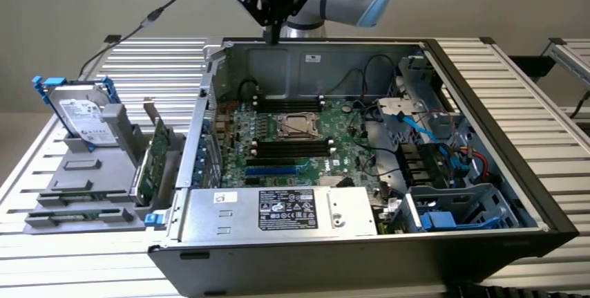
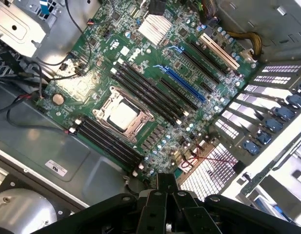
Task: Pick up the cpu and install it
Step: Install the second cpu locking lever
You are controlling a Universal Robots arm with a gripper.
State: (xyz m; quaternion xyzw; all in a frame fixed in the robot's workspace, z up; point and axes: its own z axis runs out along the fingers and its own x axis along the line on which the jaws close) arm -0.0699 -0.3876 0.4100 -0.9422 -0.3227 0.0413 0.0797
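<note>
Gripper: you see it point(image 1: 272, 35) raised above the case's far wall, its fingers pressed together with nothing between them; in the wrist view its black fingers point(image 2: 166, 187) point down toward the board.
Cpu: it point(image 1: 297, 126) already sits in the socket near the middle of the motherboard, silver top up, framed by the metal socket bracket; the wrist view shows it point(image 2: 122, 116) flat between two banks of black memory slots.
Motherboard: green, lying flat on the case floor point(image 1: 276, 149).
Case: open-topped, on the slatted table point(image 1: 516, 84), power supply point(image 1: 276, 211) along its near edge.
Hard drive: it point(image 1: 83, 115) stands upright in the grey holder point(image 1: 79, 194) by the table's edge at the exterior view's left, well apart from the case.
</note>
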